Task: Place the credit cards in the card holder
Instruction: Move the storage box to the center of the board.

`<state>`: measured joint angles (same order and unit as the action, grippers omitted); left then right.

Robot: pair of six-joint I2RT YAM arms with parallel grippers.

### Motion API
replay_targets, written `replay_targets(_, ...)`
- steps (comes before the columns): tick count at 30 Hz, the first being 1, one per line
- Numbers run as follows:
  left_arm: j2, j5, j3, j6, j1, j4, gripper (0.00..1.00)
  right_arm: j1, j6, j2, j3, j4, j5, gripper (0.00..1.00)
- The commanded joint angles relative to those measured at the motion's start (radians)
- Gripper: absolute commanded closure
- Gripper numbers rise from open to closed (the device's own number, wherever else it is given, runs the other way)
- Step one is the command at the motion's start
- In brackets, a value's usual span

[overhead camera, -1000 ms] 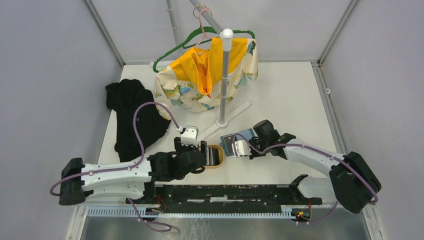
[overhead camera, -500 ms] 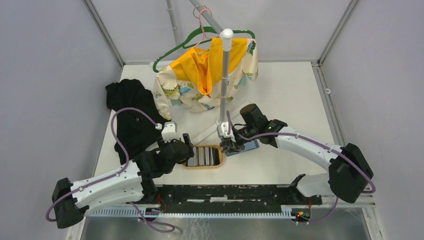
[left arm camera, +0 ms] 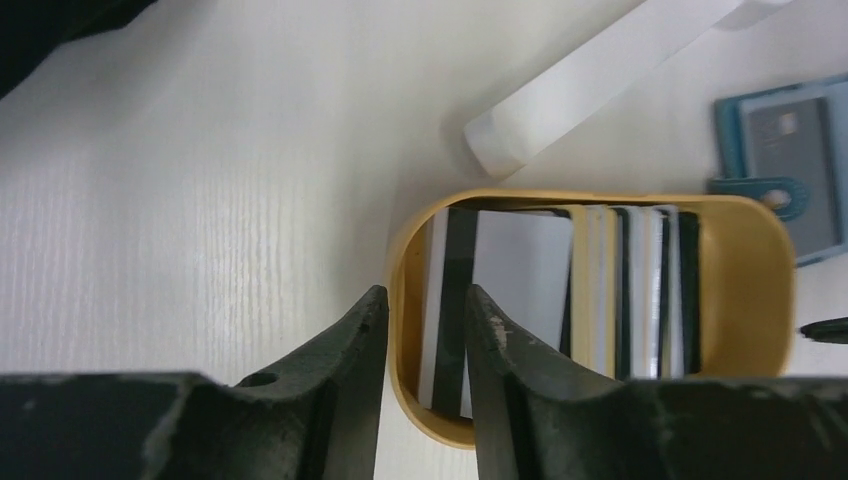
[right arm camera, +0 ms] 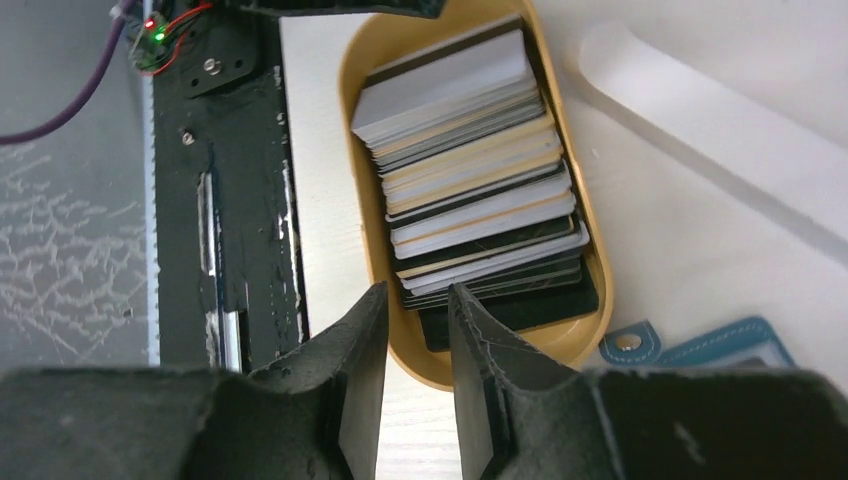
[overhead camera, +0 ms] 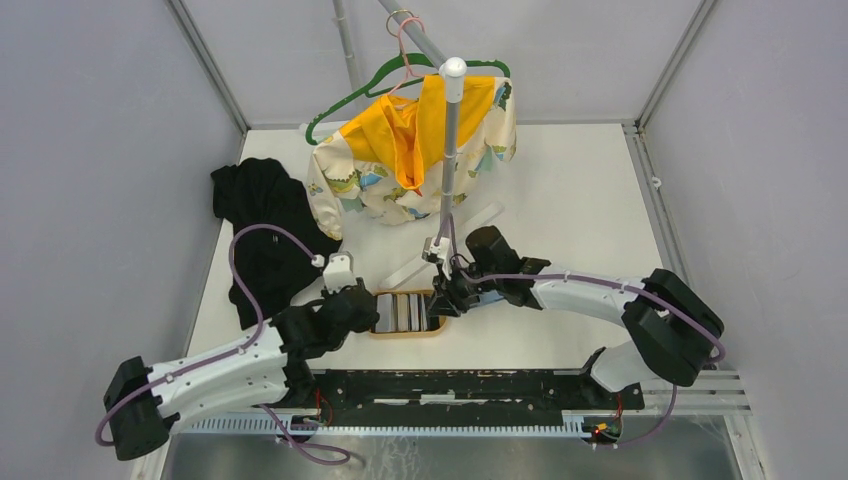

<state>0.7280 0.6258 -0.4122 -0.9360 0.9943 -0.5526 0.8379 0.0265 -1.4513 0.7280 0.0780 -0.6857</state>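
Note:
The credit cards (right arm camera: pixel 470 170) stand on edge as dark and light stripes in a tan oval tray (overhead camera: pixel 405 330). My left gripper (left arm camera: pixel 424 292) is at the tray's left end, open by a narrow gap. One finger (left arm camera: pixel 340 360) is outside the wall, the other (left arm camera: pixel 510 370) is over the end cards (left arm camera: pixel 455 300). My right gripper (right arm camera: pixel 416 290) is open at the tray's other end and straddles its rim (right arm camera: pixel 440 370). The teal card holder (left arm camera: pixel 790 170) lies flat just beyond the tray with a grey card in it. In the top view my right arm hides it.
A white strip (left arm camera: pixel 600 80) lies behind the tray, by the foot of the hanger stand (overhead camera: pixel 450 150) with a yellow garment (overhead camera: pixel 400 160). A black cloth (overhead camera: pixel 265 235) lies at the left. The black rail (overhead camera: pixel 450 385) runs along the near edge.
My right gripper has moved left from the card holder to the tray's right end. My left gripper has drawn back to the tray's left end and narrowed its jaws.

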Motion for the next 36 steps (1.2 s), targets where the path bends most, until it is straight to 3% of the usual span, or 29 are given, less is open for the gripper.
replay_targets(1,0.128,-0.002,-0.065,-0.076,-0.003,-0.041,0.63,0.016,-0.234,-0.015,-0.016,0.144,0.151,0.65)
replay_targets(9,0.285,-0.034,-0.108,-0.103,-0.004,-0.068,0.73,0.034,-0.35,-0.038,-0.003,0.123,0.237,0.56)
replay_targets(14,0.241,-0.078,-0.086,-0.132,-0.003,-0.044,0.8,0.036,-0.402,-0.009,-0.016,0.091,0.285,0.47)
replay_targets(22,0.144,-0.13,-0.047,-0.27,0.006,-0.019,0.97,0.053,-0.504,0.06,-0.077,0.095,0.379,0.49)
replay_targets(36,0.224,0.07,-0.085,-0.614,0.226,-0.115,0.98,0.082,-0.559,0.03,-0.064,0.012,0.579,0.47)
